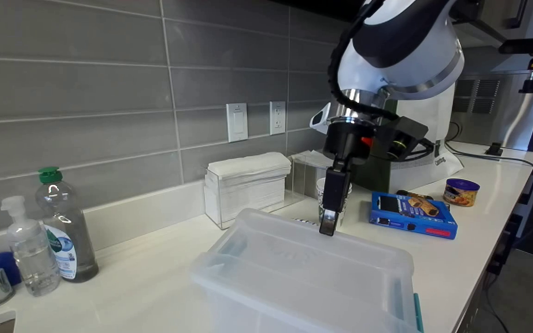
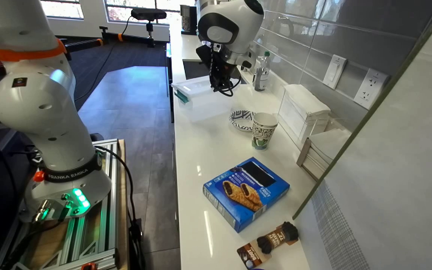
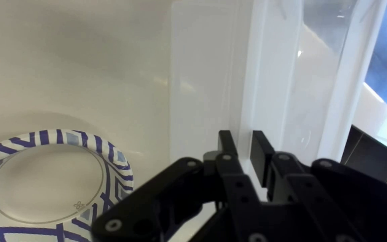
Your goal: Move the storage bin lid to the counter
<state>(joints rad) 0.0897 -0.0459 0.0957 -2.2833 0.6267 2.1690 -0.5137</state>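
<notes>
At lower left in an exterior view, the counter (image 1: 141, 277) is leaving open room beside the storage bin (image 1: 241, 312), which the frame's bottom edge is cutting off. The storage bin lid (image 1: 312, 268), frosted and round-cornered, is lying over the bin at bottom centre; the gripper (image 1: 329, 224) is clenching its far rim and partly hiding a patterned paper cup (image 1: 321, 194) beyond.

Both exterior views catch the storage bin (image 2: 205, 104) from roughly opposite sides; wrist view peers down (super close).
</notes>
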